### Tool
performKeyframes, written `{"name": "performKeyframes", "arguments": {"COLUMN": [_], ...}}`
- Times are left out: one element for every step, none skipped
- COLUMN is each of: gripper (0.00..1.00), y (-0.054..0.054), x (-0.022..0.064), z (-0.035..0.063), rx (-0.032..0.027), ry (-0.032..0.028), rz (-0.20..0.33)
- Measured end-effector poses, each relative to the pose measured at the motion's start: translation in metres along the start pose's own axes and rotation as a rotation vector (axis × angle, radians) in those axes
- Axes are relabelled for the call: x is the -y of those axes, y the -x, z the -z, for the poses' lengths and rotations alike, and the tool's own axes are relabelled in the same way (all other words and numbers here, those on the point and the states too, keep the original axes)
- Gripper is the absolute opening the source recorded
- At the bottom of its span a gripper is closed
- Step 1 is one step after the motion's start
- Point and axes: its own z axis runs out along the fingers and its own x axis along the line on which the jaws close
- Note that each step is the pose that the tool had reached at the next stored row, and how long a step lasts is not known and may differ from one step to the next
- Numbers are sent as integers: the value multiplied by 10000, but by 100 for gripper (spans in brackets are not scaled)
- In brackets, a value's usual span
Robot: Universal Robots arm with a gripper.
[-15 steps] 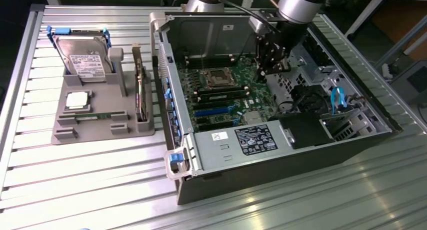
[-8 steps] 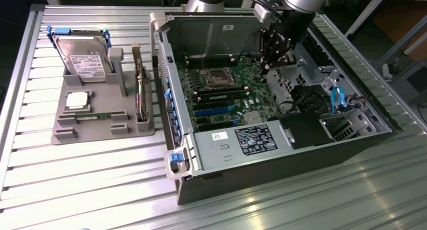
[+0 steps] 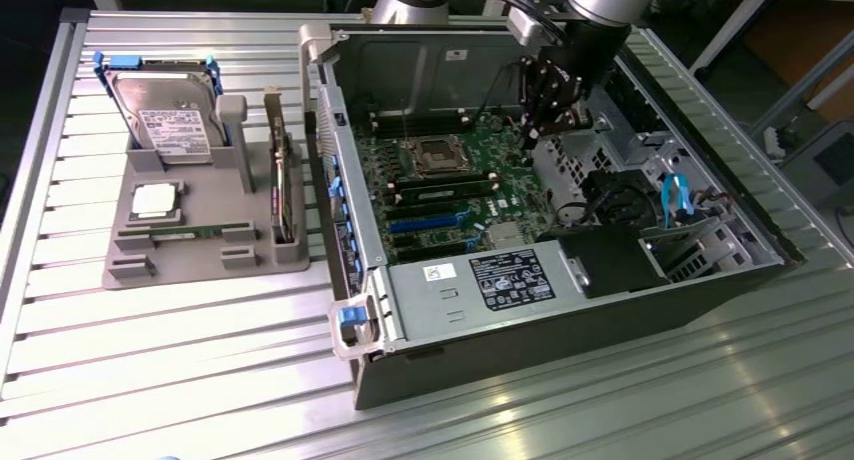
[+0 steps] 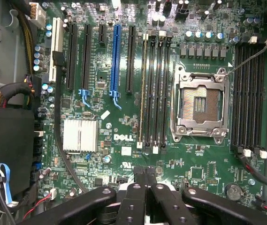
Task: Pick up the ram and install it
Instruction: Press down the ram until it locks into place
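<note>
The ram (image 3: 187, 232) lies flat in a groove of the grey holder (image 3: 200, 268) on the tabletop (image 3: 160, 360), its long axis running across the exterior view from left to right, in front of the processor chip (image 3: 156, 200). The fingers (image 4: 139, 179) are pressed together with nothing between them, and they hang inside the open computer case (image 3: 561, 330) over the motherboard (image 4: 124, 140), well apart from the ram toward the exterior view's right. Between the two stand the upright expansion card (image 3: 279, 180) and the case's near wall (image 3: 324, 170); the room above the holder looks open.
</note>
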Motion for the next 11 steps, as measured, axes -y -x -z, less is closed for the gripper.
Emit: {"name": "performKeyframes", "arguments": {"gripper": [9, 9, 9, 9, 9, 9, 9, 9, 9, 9, 9], "y": [0, 0, 0, 0, 0, 0, 0, 0, 0, 0, 0], "x": [0, 0, 0, 0, 0, 0, -1, 0, 0, 0, 0], "z": [0, 0, 0, 0, 0, 0, 0, 0, 0, -1, -1], "rx": [-1, 0, 0, 0, 0, -1, 1, 10, 31, 50, 60], "ry": [0, 0, 0, 0, 0, 0, 4, 13, 27, 39, 51], "rz": [0, 0, 0, -1, 0, 0, -77, -271, -573, -851, -1118]}}
